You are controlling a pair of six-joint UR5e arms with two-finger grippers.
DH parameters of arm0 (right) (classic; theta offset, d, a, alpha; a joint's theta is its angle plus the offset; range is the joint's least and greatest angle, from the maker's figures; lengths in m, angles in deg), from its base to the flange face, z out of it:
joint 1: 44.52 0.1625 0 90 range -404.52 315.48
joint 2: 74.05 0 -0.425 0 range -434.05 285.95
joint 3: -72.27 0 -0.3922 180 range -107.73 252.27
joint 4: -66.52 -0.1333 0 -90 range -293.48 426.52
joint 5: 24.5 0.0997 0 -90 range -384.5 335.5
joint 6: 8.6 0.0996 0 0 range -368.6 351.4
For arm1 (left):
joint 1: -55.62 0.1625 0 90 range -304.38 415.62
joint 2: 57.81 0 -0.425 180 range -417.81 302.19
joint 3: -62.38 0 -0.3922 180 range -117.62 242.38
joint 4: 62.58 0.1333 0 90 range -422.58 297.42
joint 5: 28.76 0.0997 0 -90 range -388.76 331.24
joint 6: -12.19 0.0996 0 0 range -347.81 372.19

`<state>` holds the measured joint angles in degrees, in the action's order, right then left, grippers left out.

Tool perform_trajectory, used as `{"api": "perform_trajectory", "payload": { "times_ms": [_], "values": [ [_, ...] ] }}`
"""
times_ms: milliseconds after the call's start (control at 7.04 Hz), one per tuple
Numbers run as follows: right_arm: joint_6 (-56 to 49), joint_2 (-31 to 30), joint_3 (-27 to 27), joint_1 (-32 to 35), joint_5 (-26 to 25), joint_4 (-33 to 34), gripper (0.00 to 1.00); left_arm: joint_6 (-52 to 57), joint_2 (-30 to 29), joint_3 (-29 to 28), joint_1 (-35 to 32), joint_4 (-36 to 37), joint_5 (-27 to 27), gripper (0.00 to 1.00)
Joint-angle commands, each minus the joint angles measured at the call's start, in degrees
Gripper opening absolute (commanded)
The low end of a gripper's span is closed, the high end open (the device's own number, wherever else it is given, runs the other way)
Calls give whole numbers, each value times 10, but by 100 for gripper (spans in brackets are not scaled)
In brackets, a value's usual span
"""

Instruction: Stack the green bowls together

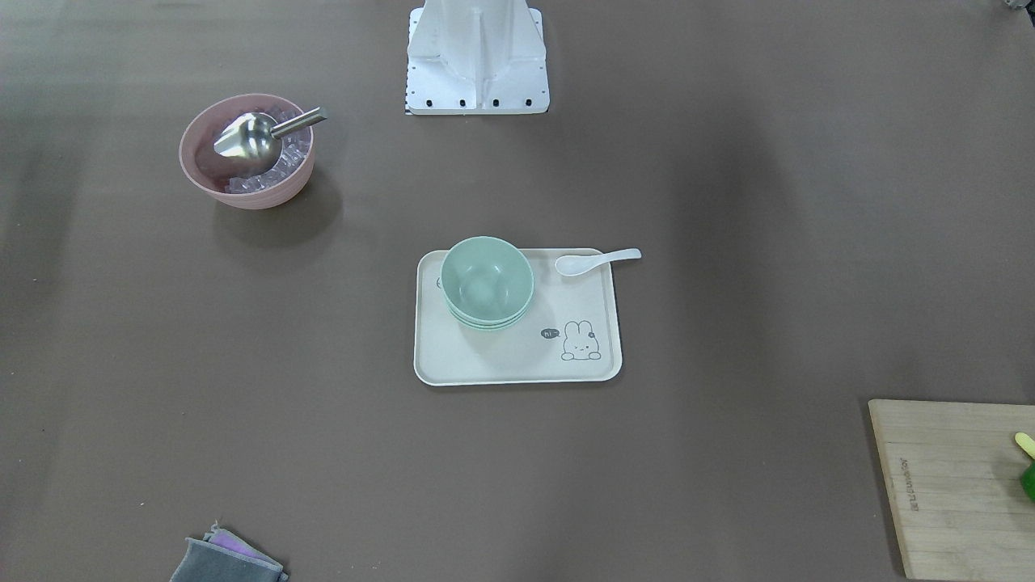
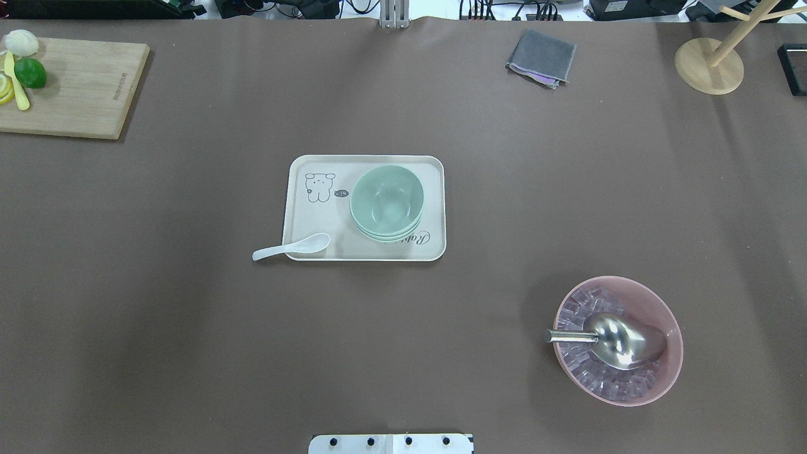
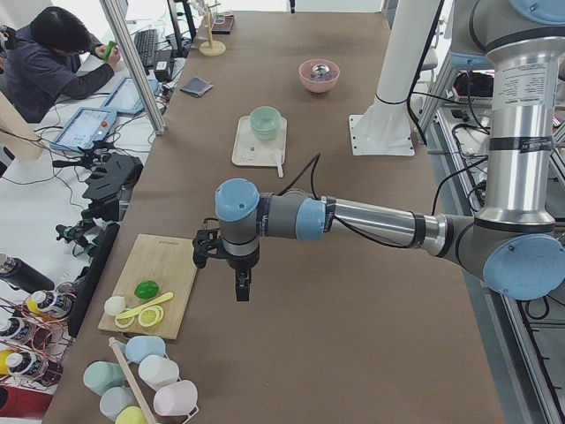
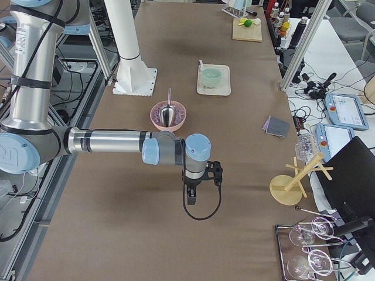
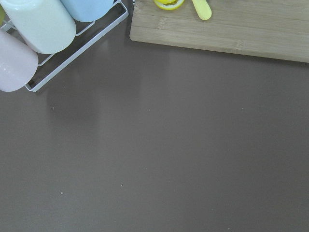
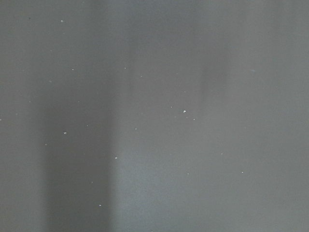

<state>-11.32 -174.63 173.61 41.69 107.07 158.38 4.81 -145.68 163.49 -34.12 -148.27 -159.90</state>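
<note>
The green bowls [image 1: 487,281] sit nested in one stack on a cream rabbit-print tray [image 1: 517,356] at mid-table. The stack also shows in the overhead view [image 2: 386,200] and both side views [image 3: 265,121] [image 4: 211,76]. My left gripper [image 3: 240,287] hangs over bare table near the cutting board, far from the bowls. My right gripper [image 4: 191,196] hangs over bare table beyond the pink bowl. Both show only in the side views, so I cannot tell whether they are open or shut. The right wrist view shows only table; the left also shows the cup rack and cutting board.
A pink bowl [image 2: 618,340] holds ice and a metal scoop. A white spoon [image 2: 291,246] rests on the tray's edge. A cutting board [image 2: 69,88] with lime and lemon, a grey cloth [image 2: 541,58], a wooden stand [image 2: 709,63] and a cup rack [image 5: 38,24] stand around.
</note>
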Motion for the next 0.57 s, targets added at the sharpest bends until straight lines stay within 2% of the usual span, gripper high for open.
{"api": "perform_trajectory", "payload": {
  "times_ms": [0, 426],
  "values": [
    [1, 0, 0, -1, 1, 0, 100, 0, 1, 1, 0, -1, 0, 99],
    [1, -1, 0, -1, 1, 0, 100, 0, 4, 1, 0, -1, 0, 99]
  ]
}}
